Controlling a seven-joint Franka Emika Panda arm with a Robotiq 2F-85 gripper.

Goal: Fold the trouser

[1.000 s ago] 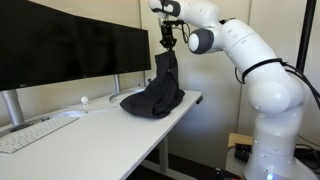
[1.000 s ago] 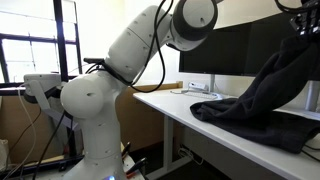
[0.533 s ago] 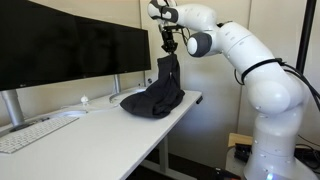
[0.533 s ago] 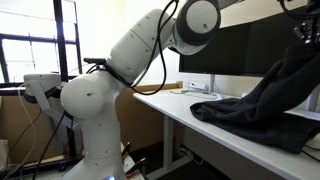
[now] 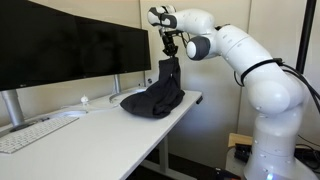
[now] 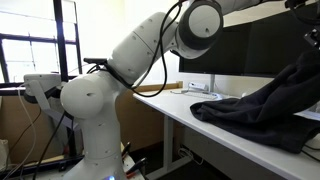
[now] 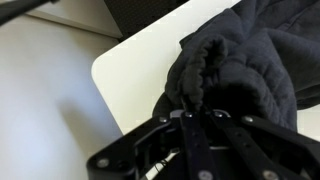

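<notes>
The black trouser lies bunched on the far end of the white desk, with one end pulled up off the pile. My gripper hangs above the heap, shut on that lifted end. In the other exterior view the trouser rises in a slack ridge toward the top right, where the gripper is cut off by the frame edge. In the wrist view the two fingers are pressed together on a gathered fold of the trouser, over the desk corner.
Two dark monitors stand along the back of the desk on silver stands. A white keyboard lies at the near left. The desk edge drops off beside the robot base. A window is behind the arm.
The gripper has moved down with the trouser end still in it. The raised cloth now leans lower and more slack.
</notes>
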